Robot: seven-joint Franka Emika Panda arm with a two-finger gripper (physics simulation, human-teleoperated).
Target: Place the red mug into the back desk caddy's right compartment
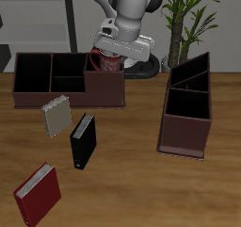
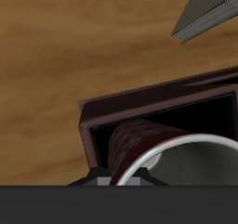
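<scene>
We have the red mug (image 1: 105, 60) gripped in our hand (image 1: 111, 56), already partly down inside the back desk caddy's right compartment (image 1: 105, 84). We should lower it straight, clear of the walls, before releasing.

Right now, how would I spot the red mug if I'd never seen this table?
Find the long, low dark-brown caddy farther back on the table. At its end cell under the gripper, the red mug is in the gripper: the only rounded, speckled-red thing, unlike the flat books.
</scene>
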